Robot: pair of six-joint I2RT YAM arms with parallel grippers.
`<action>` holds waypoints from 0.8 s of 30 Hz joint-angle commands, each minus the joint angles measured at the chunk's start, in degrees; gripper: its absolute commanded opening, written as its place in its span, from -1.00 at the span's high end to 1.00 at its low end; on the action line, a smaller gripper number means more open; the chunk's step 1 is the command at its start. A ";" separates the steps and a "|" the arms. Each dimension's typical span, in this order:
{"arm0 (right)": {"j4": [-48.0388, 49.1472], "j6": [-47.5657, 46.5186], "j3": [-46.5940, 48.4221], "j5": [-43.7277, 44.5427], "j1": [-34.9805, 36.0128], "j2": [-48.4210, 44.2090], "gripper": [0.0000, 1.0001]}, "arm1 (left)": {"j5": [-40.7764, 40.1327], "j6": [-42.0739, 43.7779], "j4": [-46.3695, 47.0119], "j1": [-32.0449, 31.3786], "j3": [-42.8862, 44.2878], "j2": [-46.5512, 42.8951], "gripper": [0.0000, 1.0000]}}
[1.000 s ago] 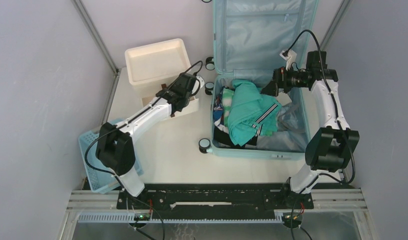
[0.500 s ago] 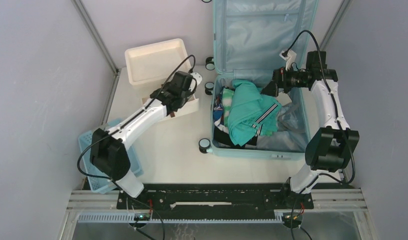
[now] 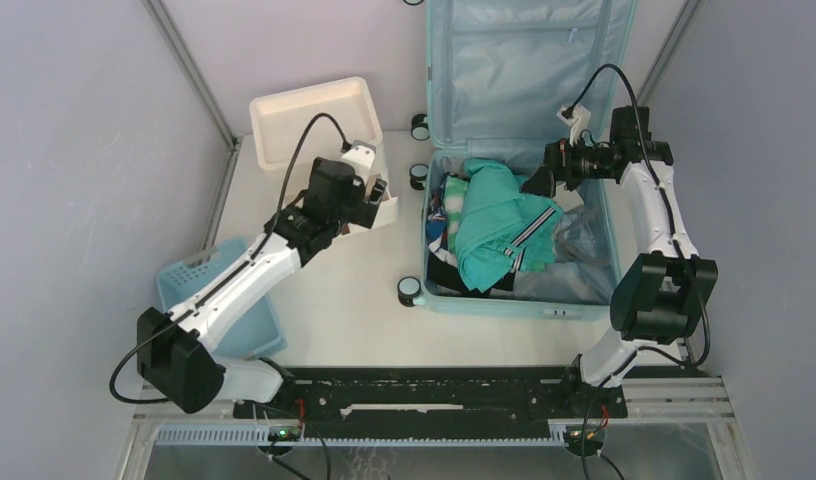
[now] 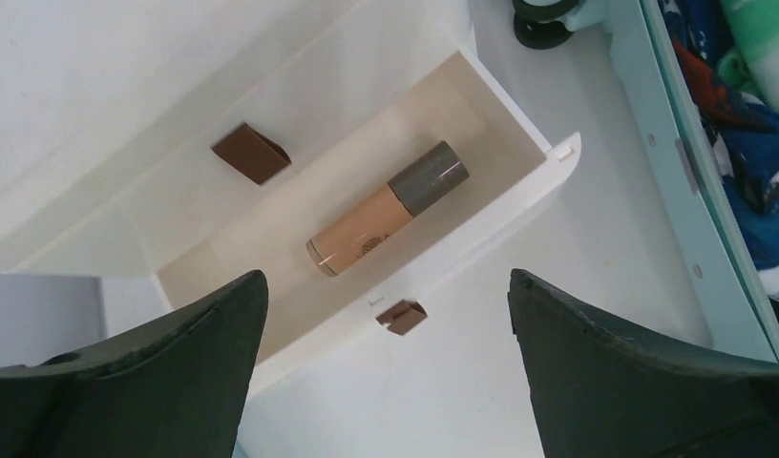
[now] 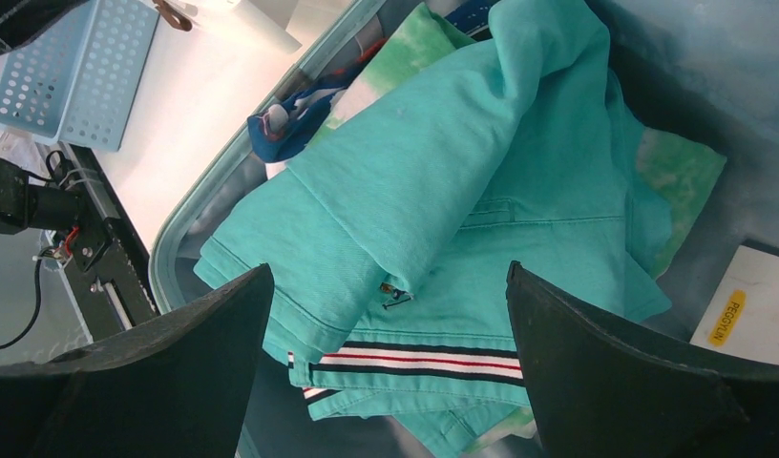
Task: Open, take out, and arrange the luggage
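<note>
While the left gripper (image 4: 386,286) hangs wide open over the white drawer (image 4: 524,176) (a little makeup bottle (image 4: 386,212) lies in there, nothing between the fingers), the real work looks to be on the other side. Right gripper (image 5: 389,277) is spread open too, empty, above the teal garment (image 5: 443,162) on top of the pile. I'd drop onto that thick fold mid-frame, pinch plenty of cloth, and lift straight up so the stuff underneath doesn't drag over the rim. The suitcase (image 3: 524,60) sits upper right of centre in the overhead view, lid open toward the top of the frame. The right fingers hover over its packed half. The left fingers are off to its left, with its edge showing at the upper right of that wrist view.
</note>
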 commanded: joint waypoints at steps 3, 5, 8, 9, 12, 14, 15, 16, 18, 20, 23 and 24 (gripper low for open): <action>1.32 -0.86 0.13 0.10 0.36 -0.93 -0.99 | 4.93 -6.61 6.79 0.29 -8.21 -6.29 -0.88; 1.60 -0.57 -0.19 0.19 0.54 -0.91 -0.99 | 6.08 -7.65 8.46 0.24 -11.06 -7.90 -0.81; 2.16 -0.18 -1.02 0.35 0.73 -1.10 -0.99 | 6.84 -8.75 11.22 0.27 -15.50 -10.16 -0.73; 2.36 -0.09 -1.29 0.44 0.80 -1.16 -0.99 | 6.81 -8.95 11.96 0.24 -16.80 -10.68 -0.71; 2.68 0.05 -1.84 0.46 0.91 -1.20 -0.99 | 7.05 -8.81 13.16 0.25 -19.88 -11.45 -0.67; 2.92 0.13 -2.14 0.59 0.91 -1.12 -0.99 | 7.39 -7.97 12.87 0.24 -20.54 -11.39 -0.62; 3.03 0.18 -2.24 0.56 0.91 -1.07 -0.99 | 7.58 -7.37 12.48 0.20 -20.54 -11.19 -0.60; 3.07 0.22 -2.25 0.57 0.98 -0.97 -0.99 | 7.56 -6.92 12.00 0.15 -20.44 -10.94 -0.59; 3.08 0.23 -2.25 0.55 1.00 -0.93 -0.99 | 7.60 -6.04 11.19 0.03 -20.26 -10.62 -0.55; 3.09 0.16 -2.45 0.76 1.00 -0.98 -0.99 | 7.49 -4.66 11.04 -0.47 -20.32 -10.36 -0.53; 3.43 0.27 -3.13 0.75 1.00 -1.10 -0.99 | 6.74 -0.96 10.84 -1.68 -20.20 -9.27 -0.51; 3.60 0.37 -3.47 0.73 1.00 -1.15 -0.99 | 6.38 0.26 10.52 -2.17 -19.91 -8.49 -0.49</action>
